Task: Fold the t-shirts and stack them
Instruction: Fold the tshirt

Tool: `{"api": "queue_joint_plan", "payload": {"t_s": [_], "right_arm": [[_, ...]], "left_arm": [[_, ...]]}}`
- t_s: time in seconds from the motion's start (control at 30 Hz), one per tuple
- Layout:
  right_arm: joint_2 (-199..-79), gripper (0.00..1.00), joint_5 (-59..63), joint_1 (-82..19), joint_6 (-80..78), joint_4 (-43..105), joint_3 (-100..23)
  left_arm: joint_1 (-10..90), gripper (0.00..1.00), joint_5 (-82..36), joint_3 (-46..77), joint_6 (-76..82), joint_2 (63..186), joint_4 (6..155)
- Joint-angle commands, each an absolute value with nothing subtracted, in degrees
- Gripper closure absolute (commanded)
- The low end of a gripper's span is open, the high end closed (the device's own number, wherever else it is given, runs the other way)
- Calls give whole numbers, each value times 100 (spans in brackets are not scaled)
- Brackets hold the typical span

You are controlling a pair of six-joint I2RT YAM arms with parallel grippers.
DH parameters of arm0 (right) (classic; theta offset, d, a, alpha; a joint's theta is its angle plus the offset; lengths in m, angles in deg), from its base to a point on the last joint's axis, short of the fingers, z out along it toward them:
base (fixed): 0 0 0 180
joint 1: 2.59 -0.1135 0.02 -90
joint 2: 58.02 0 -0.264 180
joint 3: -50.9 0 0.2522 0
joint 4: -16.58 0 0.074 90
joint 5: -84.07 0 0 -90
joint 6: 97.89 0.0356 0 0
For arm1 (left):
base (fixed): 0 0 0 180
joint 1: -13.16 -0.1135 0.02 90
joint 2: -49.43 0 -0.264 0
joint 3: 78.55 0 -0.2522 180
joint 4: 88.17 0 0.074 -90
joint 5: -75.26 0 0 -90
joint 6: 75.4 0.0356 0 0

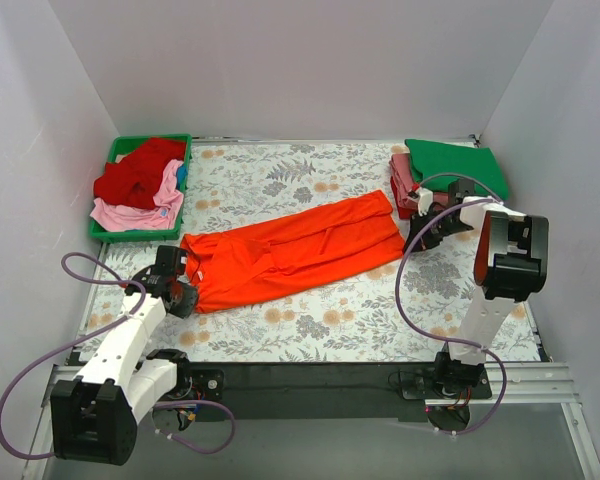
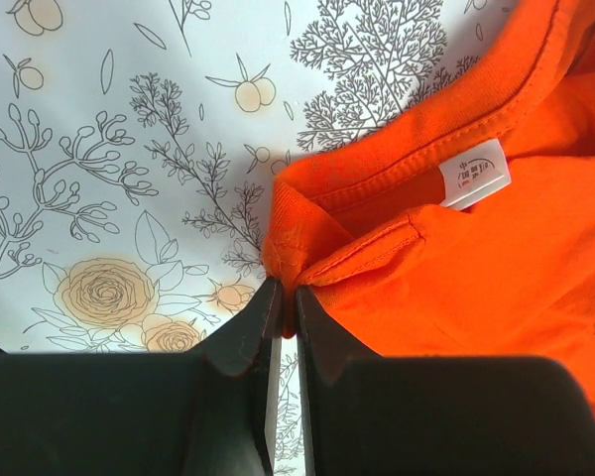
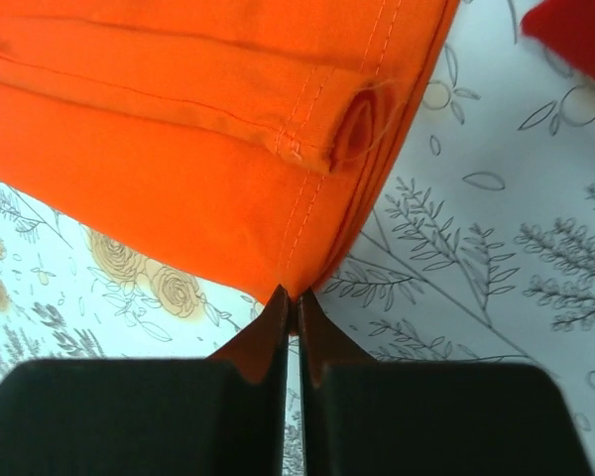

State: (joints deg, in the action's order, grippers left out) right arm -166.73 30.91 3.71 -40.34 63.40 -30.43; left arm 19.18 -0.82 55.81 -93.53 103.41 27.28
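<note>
Counter (image 1: 310, 335) has a white floral print, grey fern sprigs and pale orange roses. Plain pale walls (image 1: 280, 60) box it in on three sides, and a black rail (image 1: 310, 378) runs along the near edge between the arm bases. The orange t-shirt (image 1: 290, 250) lies mid-counter, folded lengthwise into a long strip. It runs diagonally, collar end toward the near left and hem end toward the far right, mostly flat with a few lengthwise creases. Left claw (image 2: 286, 297) is pinched almost closed on a small fold of cloth at the collar edge, low over the counter. A white neck label (image 2: 474, 174) shows just inside the collar. Right claw (image 3: 290, 302) is pinched tight on the hem corner, with several cloth layers meeting at the tips and the seam stitching visible. In the far-left corner a green tray (image 1: 130, 147) holds a red shirt (image 1: 135, 175) bunched on top of a light pink shirt (image 1: 130, 215), both unfolded. There is a bit of blue at the tray's right side; can't tell what it is. In the far-right corner is a stack with a folded green shirt (image 1: 450, 160) on top. A dusty pink shirt (image 1: 400, 172) and a dark red shirt (image 1: 405, 207) sit under it, their edges sticking out on the left. The right claw sits just beside that stack on its near side.
</note>
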Motion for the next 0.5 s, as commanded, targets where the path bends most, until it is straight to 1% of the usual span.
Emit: {"api": "queue_joint_plan", "payload": {"t_s": [0.0,0.03,0.2,0.3,0.47], "right_arm": [[-16622,97,3213,461,-4112,6550,-2923],[-16534,99,3152,540,-4138,6585,-2809],[-16095,99,2975,935,-4594,7050,-2378],[-15691,99,2835,1243,-5086,7489,-1974],[-15023,99,2580,1630,-5640,7859,-1455]], "left_arm": [[1835,100,-41,5429,-9219,10349,2824],[1826,100,-41,5420,-9210,10340,2815],[1817,100,-128,5429,-9139,10243,2823],[1817,100,-357,5420,-8999,10296,2833],[1817,100,-384,5306,-8806,10261,2806]]}}
